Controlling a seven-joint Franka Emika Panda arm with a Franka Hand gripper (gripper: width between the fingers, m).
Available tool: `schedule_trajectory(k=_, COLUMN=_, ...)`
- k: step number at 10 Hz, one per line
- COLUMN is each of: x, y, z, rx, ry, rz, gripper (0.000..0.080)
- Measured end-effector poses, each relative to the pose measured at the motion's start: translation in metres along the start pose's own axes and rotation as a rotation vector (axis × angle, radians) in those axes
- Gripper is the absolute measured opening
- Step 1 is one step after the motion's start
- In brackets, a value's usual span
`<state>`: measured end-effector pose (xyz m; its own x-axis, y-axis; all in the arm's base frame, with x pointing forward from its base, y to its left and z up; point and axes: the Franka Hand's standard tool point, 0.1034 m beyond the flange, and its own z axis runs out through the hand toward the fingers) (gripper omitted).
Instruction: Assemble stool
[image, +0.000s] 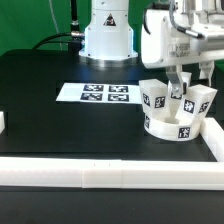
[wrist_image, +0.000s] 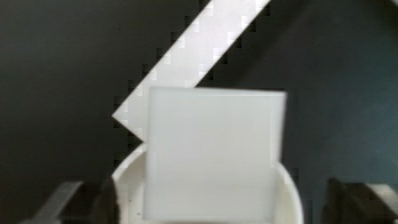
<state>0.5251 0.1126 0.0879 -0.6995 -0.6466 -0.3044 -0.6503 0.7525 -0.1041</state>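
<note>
The white round seat disc (image: 176, 128) lies at the exterior view's right, near the right rail. Three tagged leg blocks stand up from it: one on the left (image: 154, 98), one in the middle (image: 185, 105) and one on the right (image: 205, 98). My gripper (image: 179, 86) hangs at a slight tilt over the disc, its fingers around the top of the middle leg. In the wrist view that leg (wrist_image: 215, 150) fills the centre, with the disc's curved rim (wrist_image: 130, 185) beside it. My gripper (wrist_image: 214, 208) is open there, its dark fingers (wrist_image: 64, 205) standing well clear on either side of the leg.
The marker board (image: 95, 94) lies flat in the middle of the black table. White border rails run along the front (image: 100, 178) and the right edge (image: 214, 140); the rail also shows in the wrist view (wrist_image: 214, 45). The robot base (image: 107, 35) stands at the back.
</note>
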Motion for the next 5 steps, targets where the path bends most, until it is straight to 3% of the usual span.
schedule_trajectory(k=1, x=-0.003, y=-0.002, z=-0.013, rx=-0.004, ry=-0.02, rz=-0.015, gripper=0.0628)
schedule_trajectory(k=3, x=0.007, y=-0.025, z=-0.032, rx=0.012, ry=-0.048, rz=-0.075, gripper=0.0643)
schedule_trajectory(k=5, x=0.021, y=-0.03, z=-0.023, rx=0.019, ry=-0.021, rz=-0.081, gripper=0.0649)
